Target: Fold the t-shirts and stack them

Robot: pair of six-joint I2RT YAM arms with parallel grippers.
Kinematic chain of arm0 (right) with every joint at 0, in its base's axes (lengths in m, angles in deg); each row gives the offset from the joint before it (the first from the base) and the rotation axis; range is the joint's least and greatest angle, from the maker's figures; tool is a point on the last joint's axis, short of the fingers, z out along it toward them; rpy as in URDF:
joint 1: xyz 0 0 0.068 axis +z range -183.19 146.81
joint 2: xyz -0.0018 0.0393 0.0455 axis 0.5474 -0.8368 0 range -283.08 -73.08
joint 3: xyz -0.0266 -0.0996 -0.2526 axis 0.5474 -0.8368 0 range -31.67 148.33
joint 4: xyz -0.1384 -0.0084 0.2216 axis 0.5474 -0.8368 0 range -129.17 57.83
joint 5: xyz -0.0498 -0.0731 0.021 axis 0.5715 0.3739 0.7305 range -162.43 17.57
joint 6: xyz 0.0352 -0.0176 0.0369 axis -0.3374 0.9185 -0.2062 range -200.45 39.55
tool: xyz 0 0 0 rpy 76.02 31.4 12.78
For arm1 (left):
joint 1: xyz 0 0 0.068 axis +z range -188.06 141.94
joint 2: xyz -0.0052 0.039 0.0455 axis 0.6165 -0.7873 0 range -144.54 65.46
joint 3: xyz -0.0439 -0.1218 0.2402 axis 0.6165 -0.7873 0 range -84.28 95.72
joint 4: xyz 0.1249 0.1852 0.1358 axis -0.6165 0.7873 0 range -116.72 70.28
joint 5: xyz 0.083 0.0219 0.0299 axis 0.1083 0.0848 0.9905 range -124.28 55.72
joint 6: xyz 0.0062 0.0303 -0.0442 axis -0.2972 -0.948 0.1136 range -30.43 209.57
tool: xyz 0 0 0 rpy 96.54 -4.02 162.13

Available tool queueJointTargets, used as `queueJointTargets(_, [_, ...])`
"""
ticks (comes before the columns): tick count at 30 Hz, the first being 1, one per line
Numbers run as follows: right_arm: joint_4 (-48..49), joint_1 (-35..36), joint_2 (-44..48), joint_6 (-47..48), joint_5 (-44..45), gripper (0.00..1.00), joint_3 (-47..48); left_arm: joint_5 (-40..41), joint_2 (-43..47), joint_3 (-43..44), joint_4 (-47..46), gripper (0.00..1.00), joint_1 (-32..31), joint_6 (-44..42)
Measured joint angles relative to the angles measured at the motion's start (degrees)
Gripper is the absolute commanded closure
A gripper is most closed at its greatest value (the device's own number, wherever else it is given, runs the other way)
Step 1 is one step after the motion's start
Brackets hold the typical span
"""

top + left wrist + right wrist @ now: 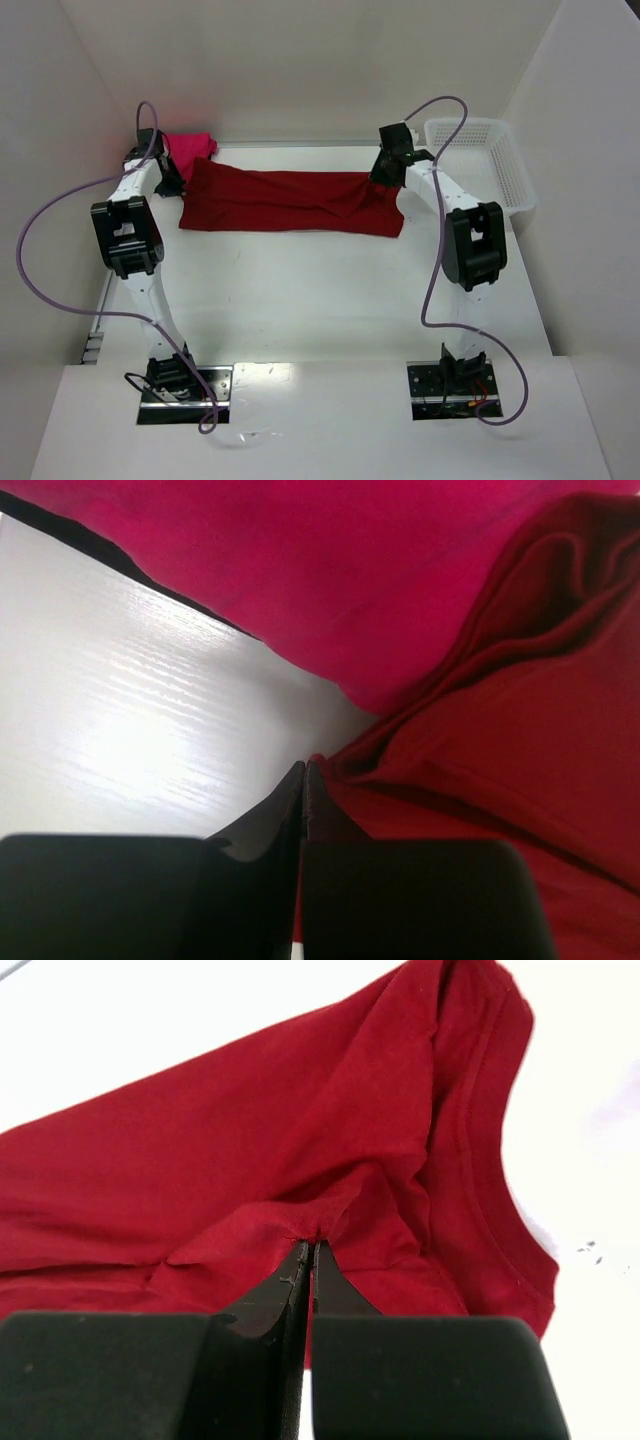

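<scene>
The dark crimson t-shirt (290, 202) lies stretched as a long band across the far part of the table. My left gripper (172, 185) is shut on its left edge, seen in the left wrist view (306, 768) with the crimson cloth (520, 740) bunched to its right. My right gripper (383, 178) is shut on the shirt's right end; the right wrist view (312, 1245) shows a pinched fold of crimson cloth (250, 1160) at the fingertips. The magenta-pink t-shirt (190, 150) lies bunched at the far left corner and also shows in the left wrist view (330, 570).
A white plastic mesh basket (480, 160) stands at the far right against the wall. White walls close in the table (320, 290) on the left, back and right. Purple cables loop off both arms.
</scene>
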Motion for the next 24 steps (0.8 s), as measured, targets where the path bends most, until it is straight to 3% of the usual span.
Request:
queueJointTargets(16, [0.7,-0.2,-8.0,1.1,0.0,1.00,10.7,-0.3,-2.2,7.5,0.4,0.99,0.0,0.0])
queueJointTargets(19, [0.7,-0.2,-9.3,1.1,0.0,1.00,11.3,-0.7,-2.8,8.3,0.2,0.84,0.0,0.0])
queueJointTargets(21, [0.6,-0.2,-9.9,1.1,-0.1,1.00,11.4,-0.7,-3.3,8.3,0.2,0.62,0.0,0.0])
queueJointTargets(24, [0.7,-0.3,-10.6,1.1,-0.5,1.00,11.5,-0.7,-3.9,8.3,0.3,0.51,0.0,0.2])
